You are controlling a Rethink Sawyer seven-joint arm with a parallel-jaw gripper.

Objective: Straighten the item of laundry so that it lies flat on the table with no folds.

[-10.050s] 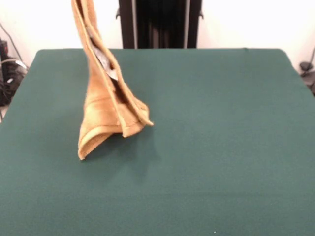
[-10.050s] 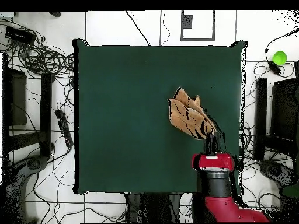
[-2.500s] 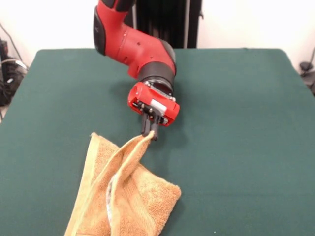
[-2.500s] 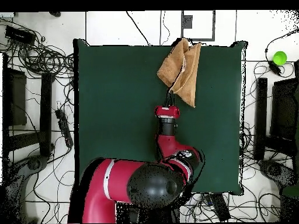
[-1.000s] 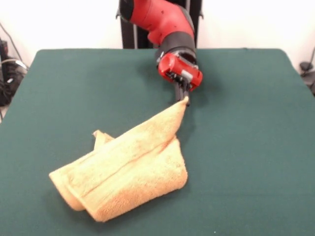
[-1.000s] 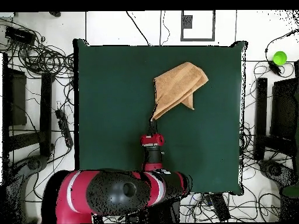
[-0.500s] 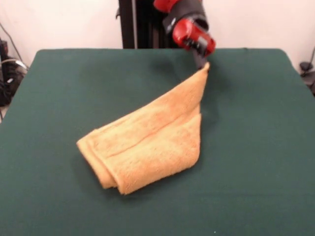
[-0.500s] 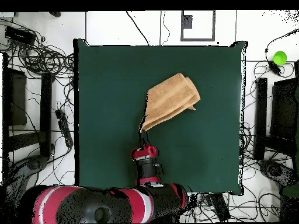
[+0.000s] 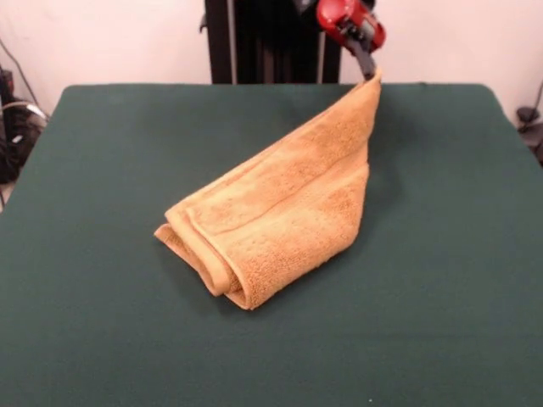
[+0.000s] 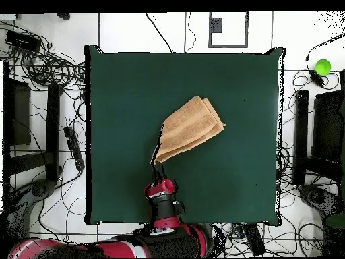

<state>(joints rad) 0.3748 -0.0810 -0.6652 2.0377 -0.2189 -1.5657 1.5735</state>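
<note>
We see a large dark green table (image 9: 441,280) with a matte, cloth-like top. One thing lies on it: an orange-tan terry towel (image 9: 271,225), folded over itself in layers near the middle, its doubled fold toward 7 o'clock in the front view and one corner lifted off the surface toward 1 o'clock.

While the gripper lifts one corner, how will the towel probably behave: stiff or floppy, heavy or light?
Probably floppy: the towel hangs in a soft slope from the gripper to the table. Likely light, since one pinched corner carries it. It may stay doubled instead of opening, as the low end shows stacked folded layers.
</note>
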